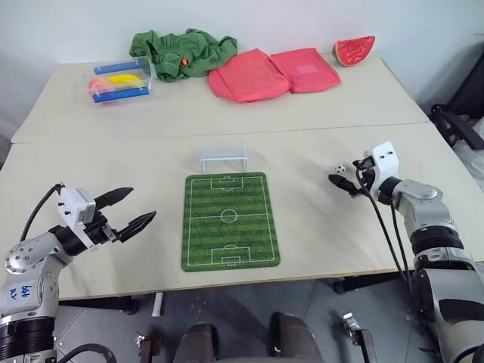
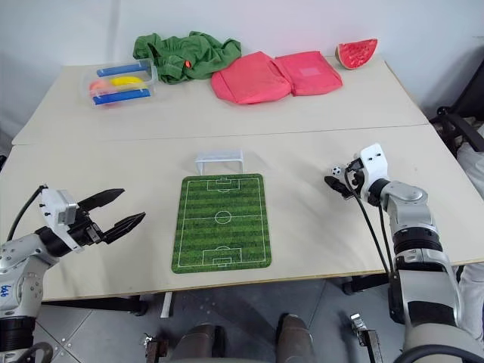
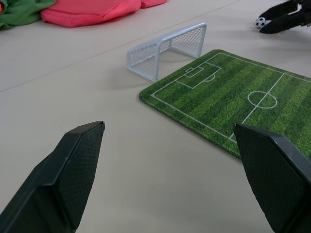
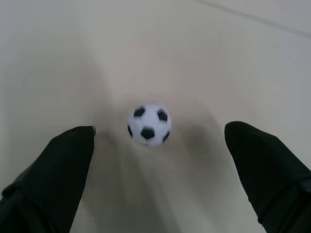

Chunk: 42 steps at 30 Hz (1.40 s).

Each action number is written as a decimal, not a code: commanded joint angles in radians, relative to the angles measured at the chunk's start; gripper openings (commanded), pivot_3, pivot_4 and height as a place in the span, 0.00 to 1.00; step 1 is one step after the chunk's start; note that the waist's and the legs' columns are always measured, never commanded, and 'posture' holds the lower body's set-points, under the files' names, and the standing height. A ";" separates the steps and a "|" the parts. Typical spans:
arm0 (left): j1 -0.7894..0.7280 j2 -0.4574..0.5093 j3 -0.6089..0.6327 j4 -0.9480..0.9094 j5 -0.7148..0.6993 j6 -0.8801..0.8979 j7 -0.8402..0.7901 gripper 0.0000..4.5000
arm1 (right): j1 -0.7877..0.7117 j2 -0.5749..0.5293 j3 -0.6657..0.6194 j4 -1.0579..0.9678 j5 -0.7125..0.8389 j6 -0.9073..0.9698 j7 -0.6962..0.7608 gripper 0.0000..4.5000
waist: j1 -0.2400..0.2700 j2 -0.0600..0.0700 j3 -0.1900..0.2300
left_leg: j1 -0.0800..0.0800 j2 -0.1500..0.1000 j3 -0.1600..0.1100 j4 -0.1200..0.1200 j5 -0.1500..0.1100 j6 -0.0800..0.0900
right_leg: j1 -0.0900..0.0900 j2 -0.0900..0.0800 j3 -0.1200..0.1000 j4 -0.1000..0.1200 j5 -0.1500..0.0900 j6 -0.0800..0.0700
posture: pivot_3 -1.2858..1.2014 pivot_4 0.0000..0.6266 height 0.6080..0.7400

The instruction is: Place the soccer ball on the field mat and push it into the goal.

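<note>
The tiny black-and-white soccer ball rests on the bare table, right of the field mat. My right gripper is open with its fingertips just beside the ball; in the right wrist view the soccer ball lies between and slightly ahead of the two fingers, untouched. The green striped field mat lies flat in the middle of the near table. The white goal stands at its far end, its mouth facing the mat. My left gripper hovers open left of the mat, holding nothing.
At the back of the table lie a crumpled green cloth, a pink folded cloth, a watermelon slice and a clear box of coloured items. A seam runs between the two tabletops.
</note>
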 commanded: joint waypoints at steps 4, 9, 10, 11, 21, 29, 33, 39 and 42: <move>-0.014 -0.004 0.016 -0.025 -0.022 -0.003 0.013 1.00 | -0.061 0.031 -0.030 0.094 0.004 -0.028 0.004 1.00 | -0.007 0.000 0.000 | 0.000 0.000 0.000 0.000 0.000 0.000 | 0.000 0.000 0.000 0.000 0.000 0.000 | 0.52 0.24 1.00; -0.029 -0.006 0.013 -0.009 -0.016 -0.011 0.013 1.00 | -0.099 0.048 -0.040 0.163 -0.008 -0.034 -0.009 0.78 | -0.017 0.000 0.000 | 0.000 0.000 0.000 0.000 0.000 0.000 | 0.000 0.000 0.000 0.001 0.000 0.000 | 0.52 0.24 1.00; -0.032 -0.006 0.013 -0.006 -0.014 -0.013 0.013 1.00 | -0.100 0.050 -0.036 0.165 -0.014 -0.039 -0.003 0.70 | -0.018 0.000 0.000 | 0.000 0.000 0.000 0.000 0.000 0.000 | 0.000 0.000 0.000 0.001 0.000 0.000 | 0.52 0.24 1.00; -0.034 -0.006 0.015 -0.004 -0.014 -0.014 0.014 1.00 | -0.099 0.052 -0.033 0.164 -0.017 -0.041 0.006 0.64 | -0.018 0.000 0.000 | 0.000 0.000 0.000 0.000 0.000 0.000 | 0.000 0.000 0.000 0.001 0.000 0.000 | 0.52 0.24 1.00; -0.006 0.001 0.028 -0.003 -0.027 -0.029 -0.022 1.00 | -0.044 0.064 -0.026 -0.148 0.034 -0.007 0.106 0.19 | -0.018 0.003 0.002 | 0.000 0.000 0.000 0.000 0.000 0.000 | 0.000 0.000 0.000 0.001 0.000 0.000 | 0.52 0.24 1.00; 0.022 0.030 0.009 0.033 -0.018 -0.082 -0.155 1.00 | 0.178 0.065 0.172 -0.922 0.174 0.356 0.295 0.19 | -0.003 0.003 0.002 | 0.000 0.000 0.000 0.001 -0.001 -0.001 | -0.001 0.000 0.000 0.002 0.000 0.000 | 0.52 0.24 1.00; 0.029 0.037 -0.003 0.061 -0.015 -0.121 -0.221 1.00 | 0.230 0.068 0.338 -1.102 0.177 0.400 0.392 0.19 | 0.008 0.003 0.002 | -0.001 0.000 0.000 0.002 -0.002 0.000 | -0.001 0.000 0.000 0.002 0.000 0.000 | 0.52 0.24 1.00; 0.072 0.031 -0.008 0.053 -0.030 -0.153 -0.296 1.00 | 0.193 0.113 0.519 -1.132 0.130 0.395 0.456 0.19 | 0.009 0.003 0.002 | -0.001 0.000 0.000 0.005 -0.004 0.001 | -0.001 0.000 0.000 0.004 0.000 0.000 | 0.52 0.24 1.00; 0.097 0.028 -0.006 0.055 -0.027 -0.178 -0.321 1.00 | 0.181 0.146 0.572 -1.090 0.096 0.366 0.462 0.19 | 0.009 0.003 0.002 | -0.001 0.001 0.000 0.005 -0.004 0.001 | -0.002 0.000 0.000 0.004 0.000 0.000 | 0.52 0.24 1.00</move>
